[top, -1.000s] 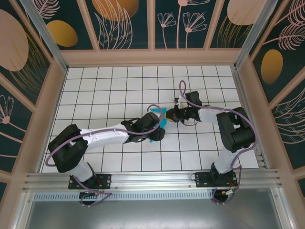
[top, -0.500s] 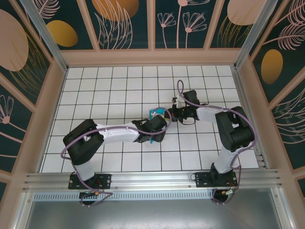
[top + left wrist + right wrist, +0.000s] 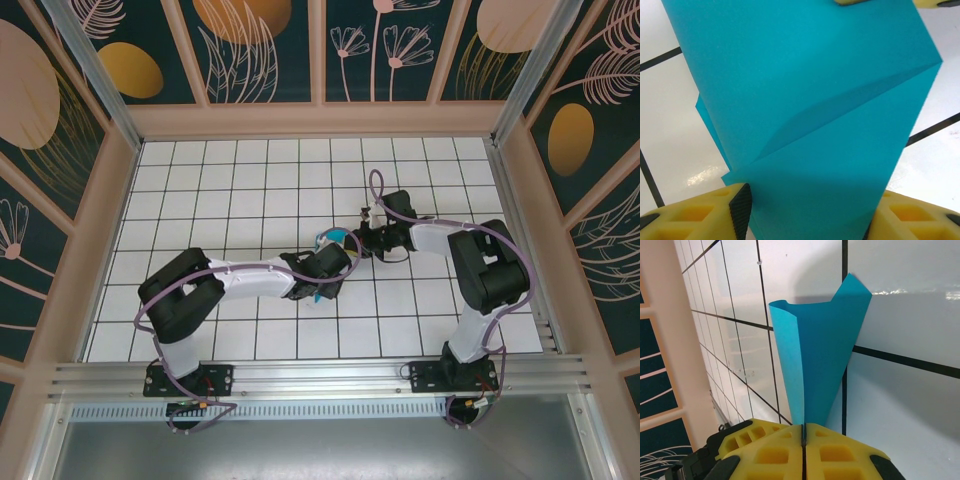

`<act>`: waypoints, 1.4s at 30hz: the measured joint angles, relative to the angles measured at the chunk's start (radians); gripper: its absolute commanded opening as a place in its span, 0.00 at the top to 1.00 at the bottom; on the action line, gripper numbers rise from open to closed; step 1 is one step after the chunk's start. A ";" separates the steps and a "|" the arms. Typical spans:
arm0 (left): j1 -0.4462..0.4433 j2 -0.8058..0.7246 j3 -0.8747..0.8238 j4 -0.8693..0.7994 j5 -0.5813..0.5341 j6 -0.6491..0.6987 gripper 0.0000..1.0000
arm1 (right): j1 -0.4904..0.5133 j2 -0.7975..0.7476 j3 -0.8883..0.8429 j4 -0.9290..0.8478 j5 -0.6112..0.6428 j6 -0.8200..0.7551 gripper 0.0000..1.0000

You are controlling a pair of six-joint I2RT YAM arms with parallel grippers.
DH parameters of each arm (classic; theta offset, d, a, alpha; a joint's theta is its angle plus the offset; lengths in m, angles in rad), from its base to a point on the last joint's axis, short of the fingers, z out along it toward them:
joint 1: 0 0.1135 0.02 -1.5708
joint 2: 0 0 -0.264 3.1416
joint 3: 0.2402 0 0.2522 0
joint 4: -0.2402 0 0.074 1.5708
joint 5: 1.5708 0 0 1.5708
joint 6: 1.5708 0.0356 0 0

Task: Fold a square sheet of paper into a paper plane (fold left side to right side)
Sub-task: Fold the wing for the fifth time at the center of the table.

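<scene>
- Up close, the right gripper (image 3: 803,437), with its yellow ribbed fingers (image 3: 765,455), is pressed fully together, leaving only a hairline seam between the two halves.
- A thin cyan-blue sheet of paper (image 3: 815,355) is pinched in that seam by one narrow end. It rises away from the fingers as a creased, doubled shape, with one edge curling over at the far end and one corner pointing out.
- Beyond the sheet lies the white tabletop with black grid lines (image 3: 900,300), and a pale wooden frame rail (image 3: 660,340) runs along its side.
- The left gripper (image 3: 807,220) has its yellow fingers (image 3: 695,217) well apart, with a black pad showing on the inner face of one.
- The sheet (image 3: 805,75) spans the whole gap between them and shows a soft diagonal crease across its face. I cannot tell whether the pads press on its edges.
- From above, the two grippers meet near the middle of the table (image 3: 230,180). The left gripper (image 3: 335,262) reaches in from the left and the right gripper (image 3: 356,243) from the right.
- The sheet (image 3: 332,239) sits between them, mostly covered by the left wrist, with small cyan patches showing just above and below it.
- Dark teal wall panels with plant drawings (image 3: 260,40) enclose the table.
</scene>
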 measured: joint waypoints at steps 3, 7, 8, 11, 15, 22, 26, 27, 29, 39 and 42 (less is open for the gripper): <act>-0.001 0.004 0.002 0.005 0.000 0.000 0.43 | 0.000 0.000 0.002 -0.009 0.007 -0.003 0.86; -0.001 0.014 0.005 0.010 0.001 0.000 0.43 | 0.000 0.003 0.008 -0.017 0.016 -0.006 0.87; -0.001 0.018 0.007 0.012 0.001 0.000 0.43 | 0.000 0.005 0.008 -0.018 0.019 -0.006 0.87; -0.002 0.021 0.011 0.012 0.004 0.000 0.44 | 0.000 0.013 0.008 -0.018 0.023 -0.006 0.88; -0.010 0.023 0.024 0.012 0.004 0.000 0.46 | 0.000 0.018 0.008 -0.018 0.026 -0.006 0.88; -0.016 0.036 0.035 0.012 0.003 0.000 0.47 | 0.000 0.018 0.008 -0.021 0.026 -0.007 0.88; -0.016 0.036 0.035 0.012 0.003 -0.001 0.53 | 0.000 0.018 0.008 -0.025 0.026 -0.007 0.88; -0.016 0.036 0.035 0.012 0.003 -0.001 0.54 | 0.000 0.019 0.008 -0.025 0.026 -0.007 0.88; -0.016 0.036 0.037 0.012 0.004 -0.001 0.56 | 0.000 0.023 0.009 -0.026 0.030 -0.007 0.88; -0.016 0.039 0.039 0.012 0.008 -0.008 0.65 | 0.000 0.029 0.011 -0.043 0.048 -0.021 0.79; -0.016 0.042 0.039 0.016 0.011 -0.017 0.71 | -0.003 0.024 0.011 -0.042 0.048 -0.022 0.75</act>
